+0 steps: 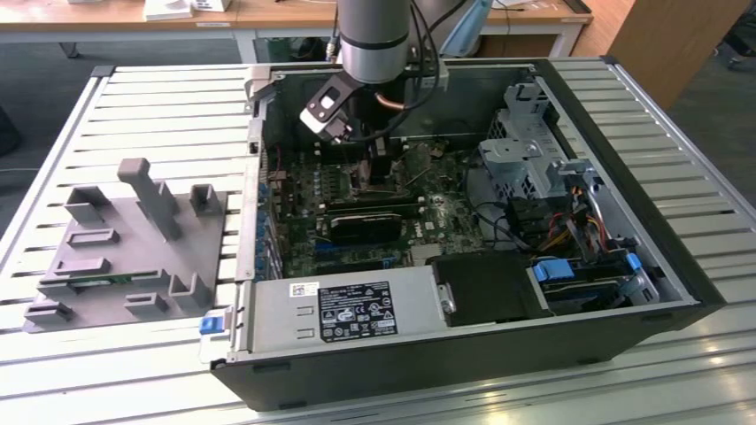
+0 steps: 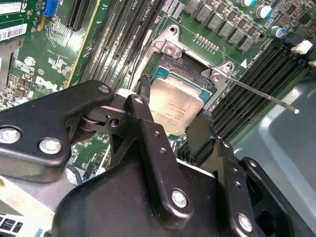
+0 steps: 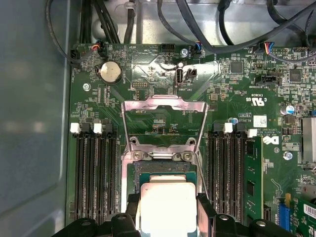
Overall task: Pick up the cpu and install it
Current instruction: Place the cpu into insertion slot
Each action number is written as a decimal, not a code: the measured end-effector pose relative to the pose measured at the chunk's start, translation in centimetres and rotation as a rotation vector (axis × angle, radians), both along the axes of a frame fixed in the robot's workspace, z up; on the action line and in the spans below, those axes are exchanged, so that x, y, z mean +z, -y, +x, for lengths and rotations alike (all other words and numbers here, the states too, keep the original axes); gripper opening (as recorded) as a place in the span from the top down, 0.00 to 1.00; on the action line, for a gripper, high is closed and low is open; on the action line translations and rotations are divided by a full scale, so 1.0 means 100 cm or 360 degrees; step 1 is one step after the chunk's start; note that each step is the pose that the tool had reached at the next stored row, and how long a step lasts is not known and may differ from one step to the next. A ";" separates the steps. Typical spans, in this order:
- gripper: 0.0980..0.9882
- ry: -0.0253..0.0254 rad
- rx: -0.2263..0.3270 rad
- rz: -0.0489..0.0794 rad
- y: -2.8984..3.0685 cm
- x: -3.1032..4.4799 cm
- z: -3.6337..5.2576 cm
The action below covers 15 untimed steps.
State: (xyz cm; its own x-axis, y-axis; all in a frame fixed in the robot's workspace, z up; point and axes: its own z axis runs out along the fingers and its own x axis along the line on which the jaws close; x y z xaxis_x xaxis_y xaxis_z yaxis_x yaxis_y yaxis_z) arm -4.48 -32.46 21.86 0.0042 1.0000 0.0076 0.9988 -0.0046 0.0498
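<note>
black pincer (image 2: 170,118) was clamped on the flat silvery square cpu (image 2: 175,101), right over the open motherboard socket (image 3: 160,167). pick-up done; seating looked unfinished, with the socket's metal load plate (image 3: 163,104) up.

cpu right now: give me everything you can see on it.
The cpu is a flat square chip with a silvery metal top, faint print and a thin green border. In the second wrist view it lies over the open socket, with the gripper shut on two opposite edges. In the first wrist view the metal retaining frame is flipped open beyond it. Whether it is fully seated I cannot tell.
</note>
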 end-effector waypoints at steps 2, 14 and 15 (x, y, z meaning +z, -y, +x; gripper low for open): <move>0.50 -0.00001 0.0000 0.0000 -0.0001 -0.0008 0.0000; 0.50 -0.00001 0.0000 0.0000 -0.0007 -0.0046 0.0000; 0.50 -0.00001 0.0000 0.0000 -0.0007 -0.0048 0.0000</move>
State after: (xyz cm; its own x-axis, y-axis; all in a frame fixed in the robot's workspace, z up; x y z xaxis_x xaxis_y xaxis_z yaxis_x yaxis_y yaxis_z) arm -4.48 -32.39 21.37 0.0043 1.0000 0.0075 0.9988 -0.0046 0.0497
